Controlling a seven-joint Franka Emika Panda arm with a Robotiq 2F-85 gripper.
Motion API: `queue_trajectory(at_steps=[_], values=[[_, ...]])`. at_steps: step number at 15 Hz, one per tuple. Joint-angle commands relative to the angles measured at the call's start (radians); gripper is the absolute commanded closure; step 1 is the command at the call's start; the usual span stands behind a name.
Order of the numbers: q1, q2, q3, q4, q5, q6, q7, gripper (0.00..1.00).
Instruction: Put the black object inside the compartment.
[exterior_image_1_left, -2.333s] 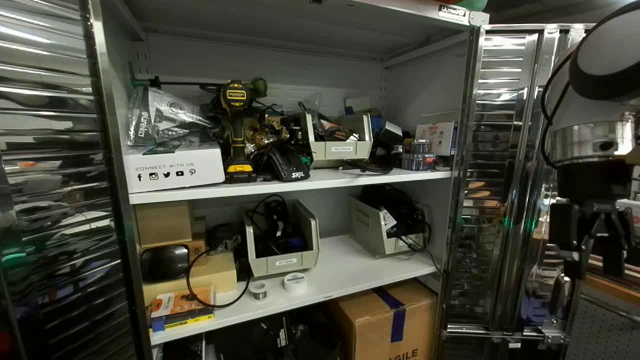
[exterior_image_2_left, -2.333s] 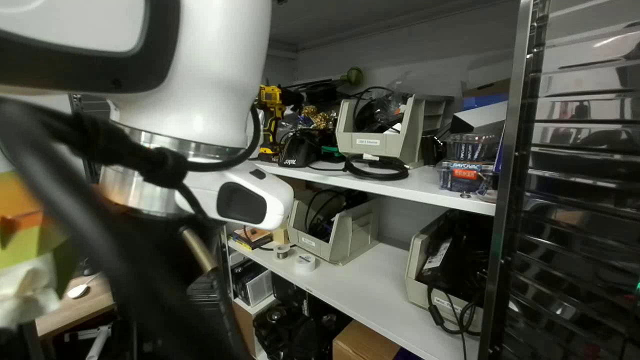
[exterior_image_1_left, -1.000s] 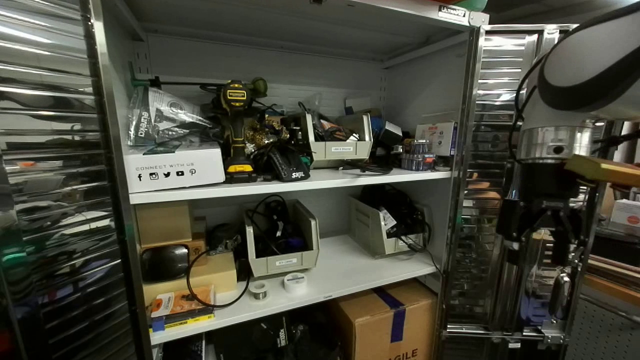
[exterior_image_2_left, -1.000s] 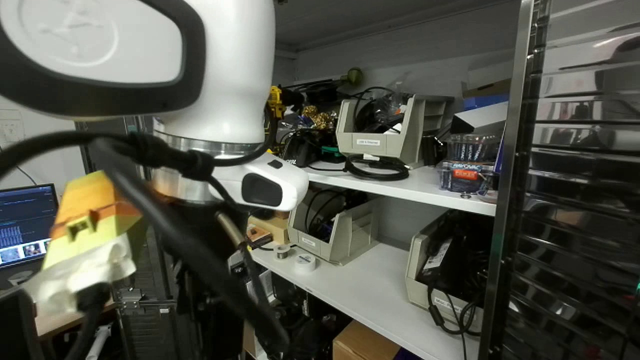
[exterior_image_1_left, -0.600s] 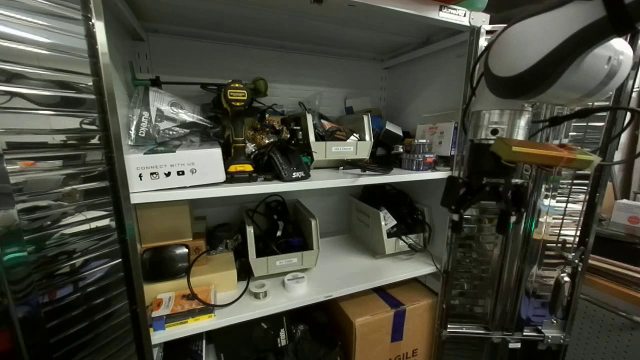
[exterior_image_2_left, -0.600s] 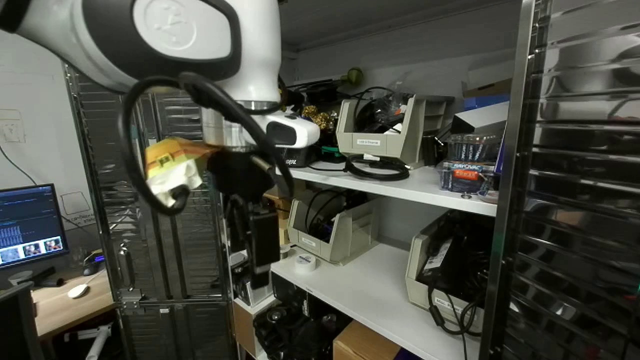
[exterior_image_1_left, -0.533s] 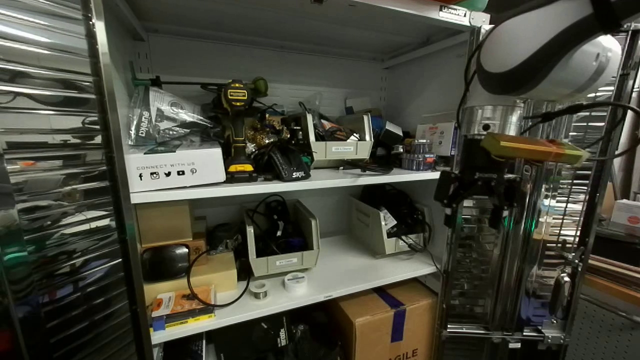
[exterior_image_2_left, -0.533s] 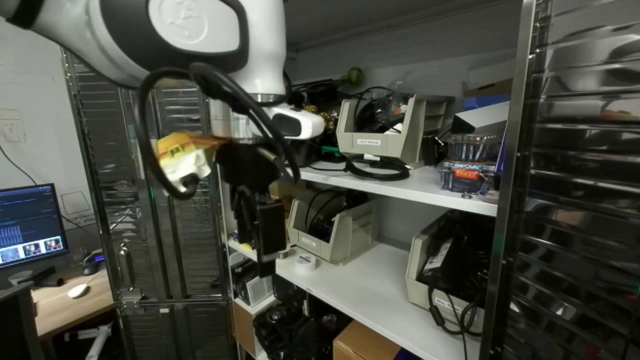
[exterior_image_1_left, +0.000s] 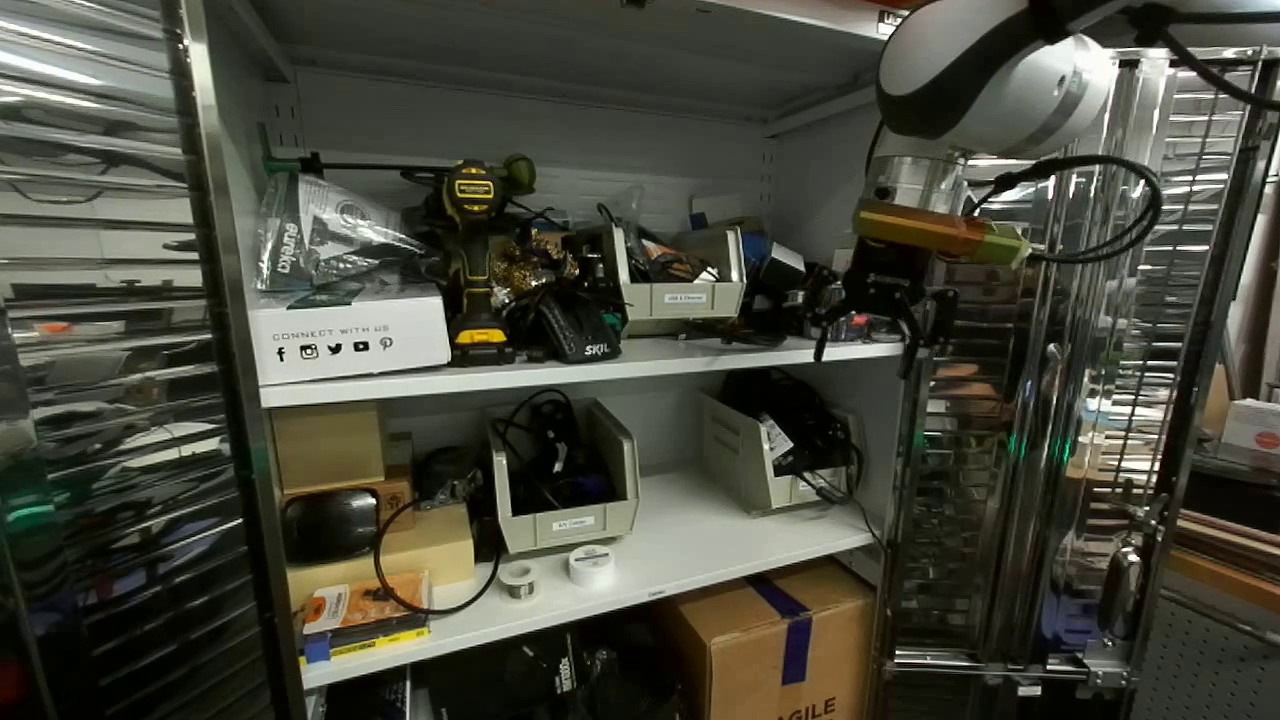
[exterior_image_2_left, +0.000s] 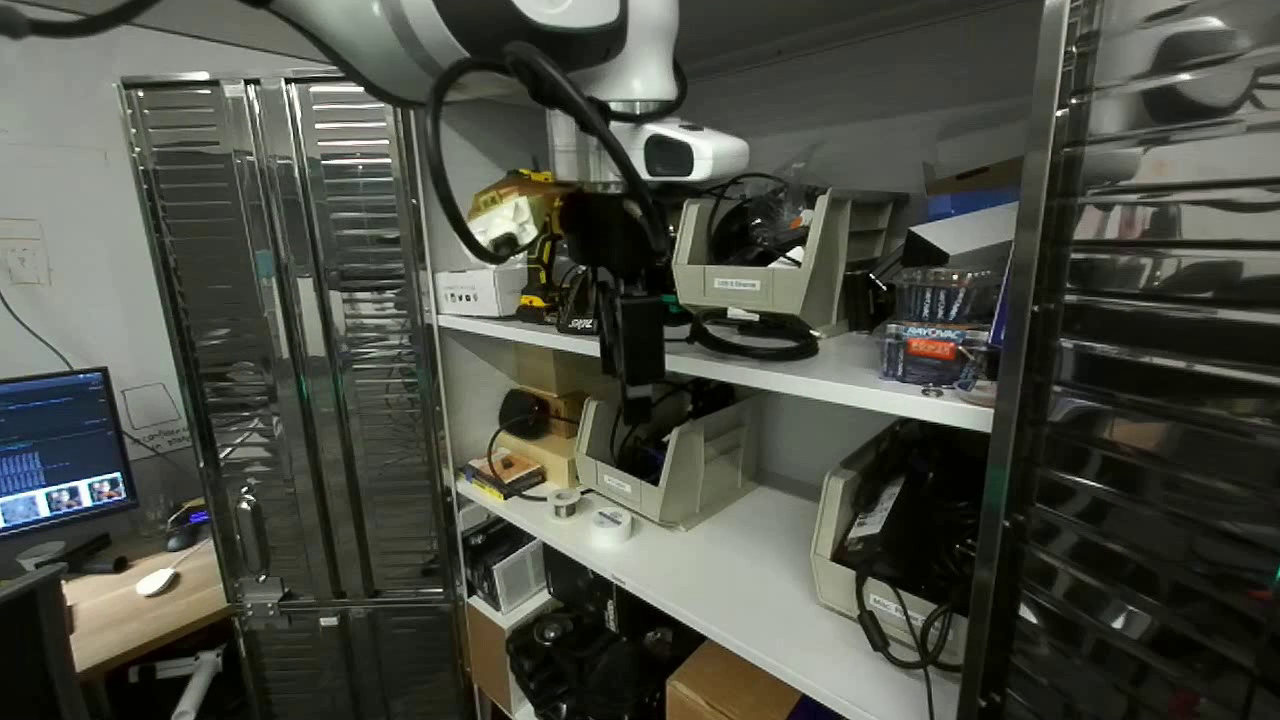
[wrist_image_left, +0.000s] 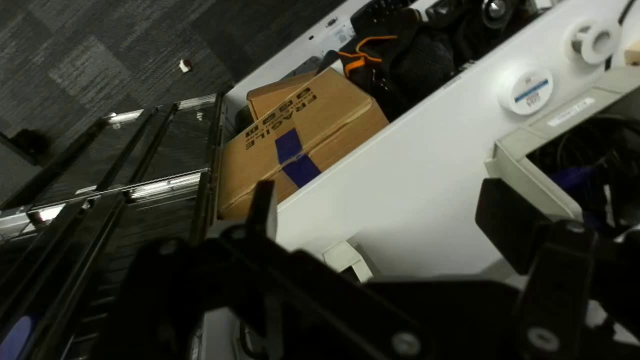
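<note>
The compartment is the upper bay of the white cabinet. Its white shelf board shows in both exterior views. My gripper is open and empty, pointing down in front of the board's edge, in both exterior views. In the wrist view the spread fingers have bare lower shelf below them. Several black things show, and I cannot tell which is meant: a coiled black cable on the upper board, a black SKIL piece, and a rounded black object on the lower shelf.
The upper board also carries a white box, a yellow-black drill, a bin and battery packs. Bins and two spools stand below. Metal doors flank the opening.
The arm has swung in and up: the gripper moved left and up in an exterior view, right and up in an exterior view, now by the upper board. Shelf contents look unmoved.
</note>
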Motion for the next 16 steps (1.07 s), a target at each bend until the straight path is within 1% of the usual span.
queue_trajectory(at_steps=[1, 4, 8, 13, 16], values=[[0.006, 0.118, -0.023, 0.178, 0.091, 0.010, 0.118, 0.00], [0.011, 0.196, -0.036, 0.277, 0.122, 0.062, 0.227, 0.00], [0.025, 0.288, -0.044, 0.387, 0.092, 0.121, 0.357, 0.00], [0.039, 0.387, -0.053, 0.518, 0.076, 0.098, 0.426, 0.00], [0.037, 0.419, -0.060, 0.568, 0.077, 0.037, 0.429, 0.00]])
